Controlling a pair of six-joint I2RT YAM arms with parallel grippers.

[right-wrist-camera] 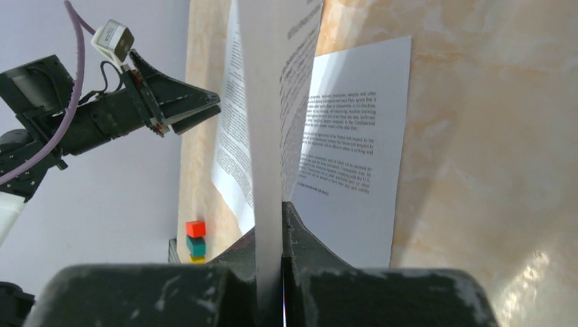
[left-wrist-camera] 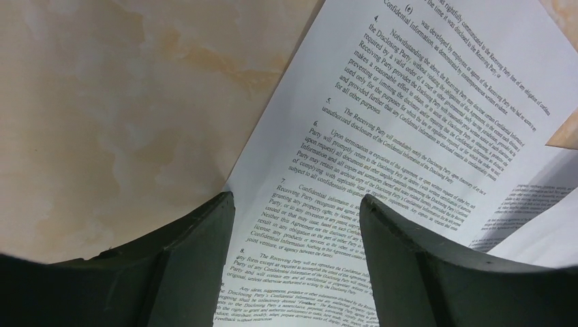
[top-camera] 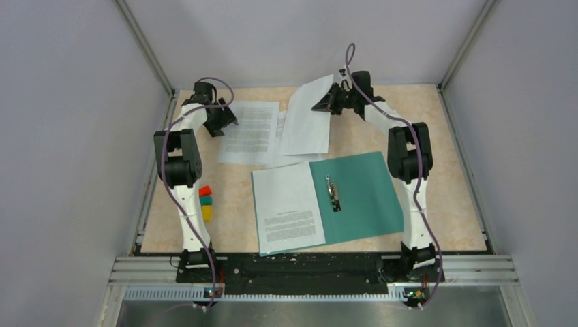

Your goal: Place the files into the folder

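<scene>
The teal-green folder (top-camera: 361,194) lies open in the middle of the table, with one printed sheet (top-camera: 290,208) on its left half and a metal fastener (top-camera: 332,193) at the spine. More printed sheets (top-camera: 250,131) lie at the back. My right gripper (top-camera: 319,103) is shut on the edge of a white sheet (top-camera: 307,116) and holds it raised off the table; the sheet stands edge-on between the jaws in the right wrist view (right-wrist-camera: 272,102). My left gripper (top-camera: 228,117) is open just above the left edge of the back sheets (left-wrist-camera: 382,136).
Red, teal and yellow small blocks (top-camera: 205,201) sit by the left arm's base; they also show in the right wrist view (right-wrist-camera: 195,238). Grey walls enclose the table on three sides. The left arm (right-wrist-camera: 102,112) shows in the right wrist view.
</scene>
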